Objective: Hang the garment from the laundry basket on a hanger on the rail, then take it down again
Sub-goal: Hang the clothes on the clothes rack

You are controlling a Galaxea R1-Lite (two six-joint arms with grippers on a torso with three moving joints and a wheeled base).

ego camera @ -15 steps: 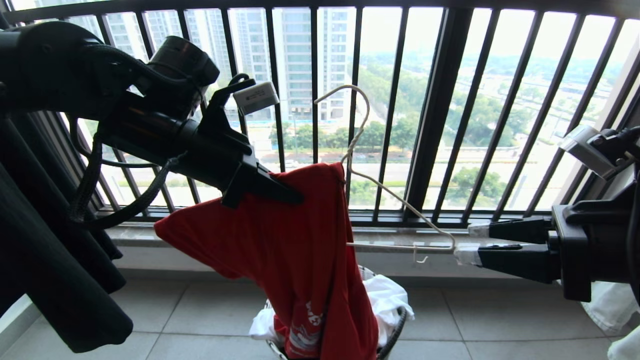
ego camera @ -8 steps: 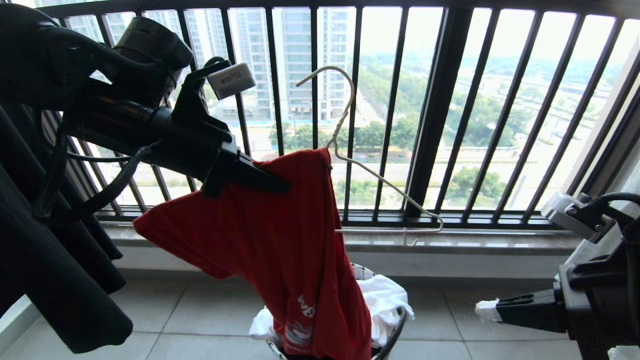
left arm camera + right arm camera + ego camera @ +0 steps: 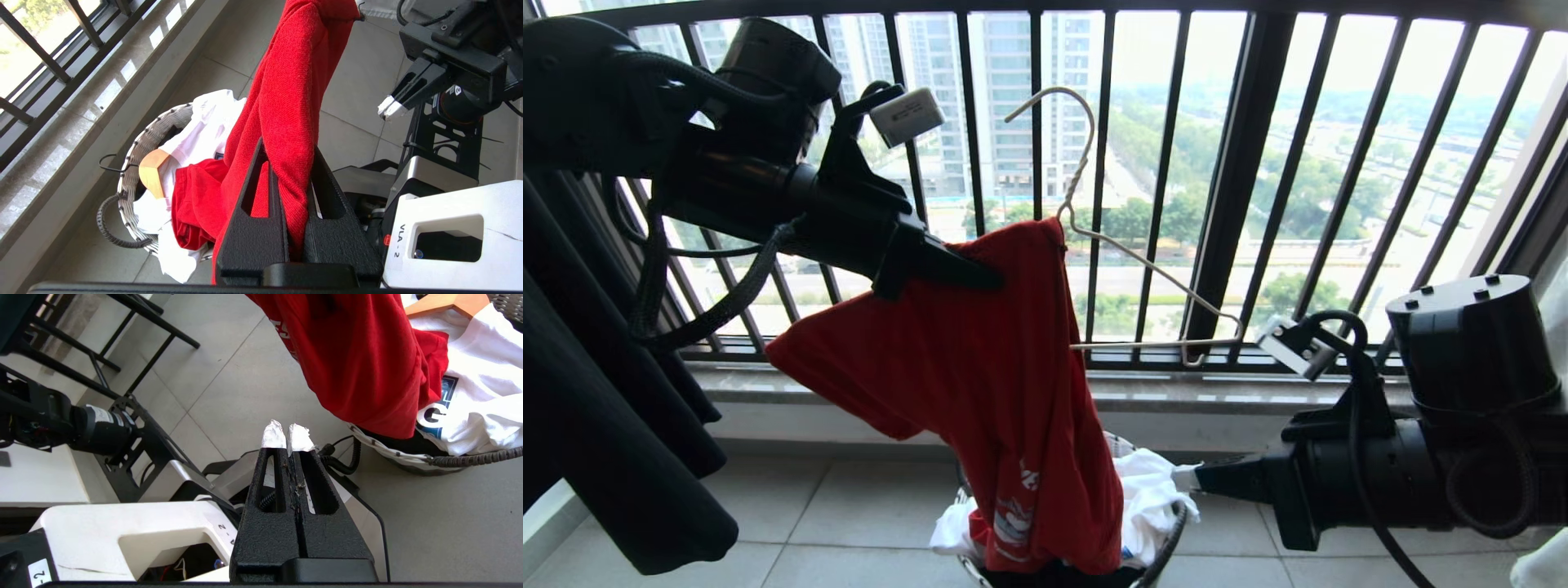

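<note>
Two grippers show: the left gripper [image 3: 992,279] has its fingers clamped on the red T-shirt [image 3: 980,384], held up before the window bars [image 3: 1237,180] with its hem drooping into the basket [image 3: 157,132] on the floor. One shoulder sits on the white hanger [image 3: 1143,265]; the other half juts bare. Low beside the basket, the right gripper [image 3: 287,436] has its taped fingers pressed together, empty. White casing [image 3: 441,232] reads "VLA - 2".

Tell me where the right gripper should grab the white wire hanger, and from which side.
Grip the hanger on its bare sloping shoulder wire, coming in from the robot's right, probably a little from below. That half sticks out clear of the red T-shirt, which the left gripper pinches; the right gripper is shut and must open.
</note>
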